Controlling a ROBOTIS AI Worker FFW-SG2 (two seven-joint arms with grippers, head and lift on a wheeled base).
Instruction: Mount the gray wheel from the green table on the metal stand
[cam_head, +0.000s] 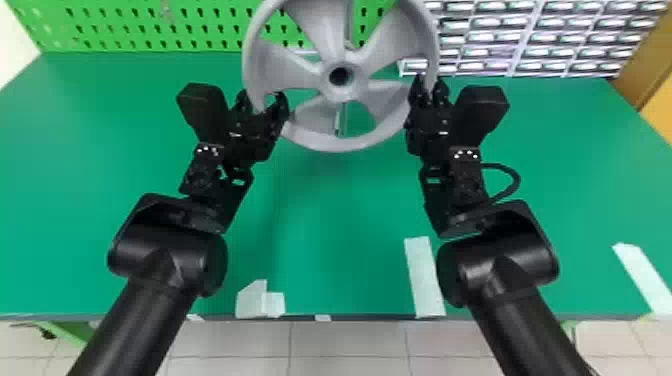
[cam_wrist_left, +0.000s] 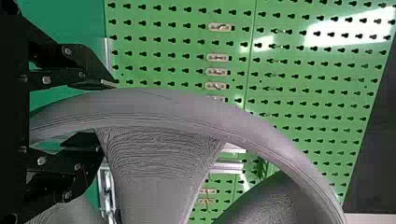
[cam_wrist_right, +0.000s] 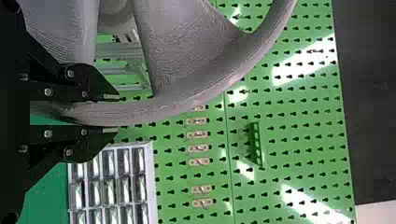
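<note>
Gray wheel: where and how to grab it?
Outer rim, probably best at its left and right sides together, coming from the robot's side. It's a slim band, and open gaps between the broad spokes leave room to reach inside it.

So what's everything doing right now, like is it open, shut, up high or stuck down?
Gray wheel, raised above the green table
Left gripper, partly shut on the rim
Right gripper, shut on the rim
Metal stand, partly hidden behind the wheel
White tape, stuck flat
</note>
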